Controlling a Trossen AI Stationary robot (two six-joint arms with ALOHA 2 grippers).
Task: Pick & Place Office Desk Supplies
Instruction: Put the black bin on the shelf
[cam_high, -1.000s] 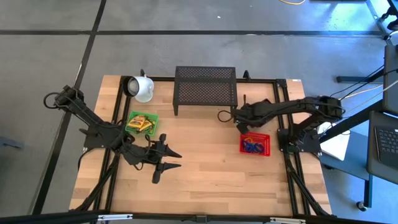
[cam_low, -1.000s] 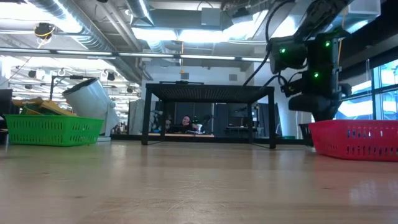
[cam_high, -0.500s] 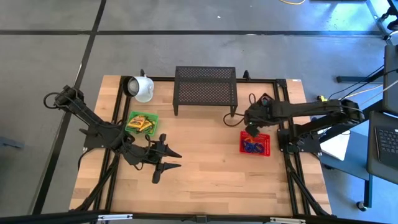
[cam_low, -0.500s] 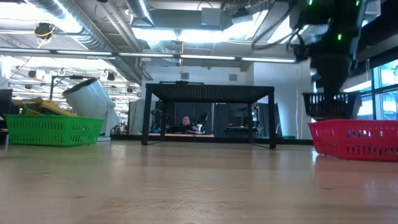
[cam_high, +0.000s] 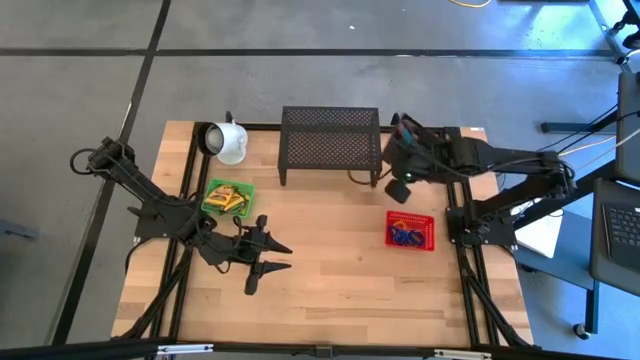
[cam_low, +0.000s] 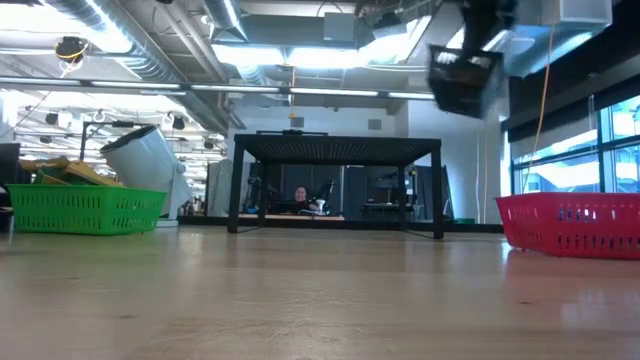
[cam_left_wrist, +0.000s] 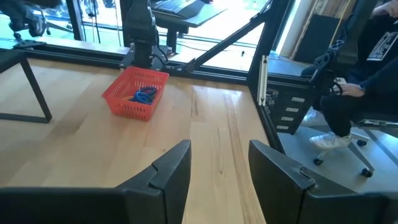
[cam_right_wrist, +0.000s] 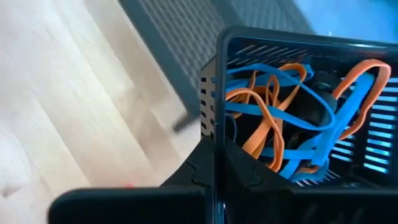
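Black basket (cam_right_wrist: 298, 106) of bands (cam_right_wrist: 280, 118), now raised

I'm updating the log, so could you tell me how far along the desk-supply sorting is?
Looks almost done: yellow-and-green crayon boxes lie in the green plastic basket, and blue rubber bands in the red plastic basket. In hand: the right gripper holds a small black mesh bin of blue and orange rubber bands in the air by the large black mesh rack. Left: setting it down. The left gripper waits, open.
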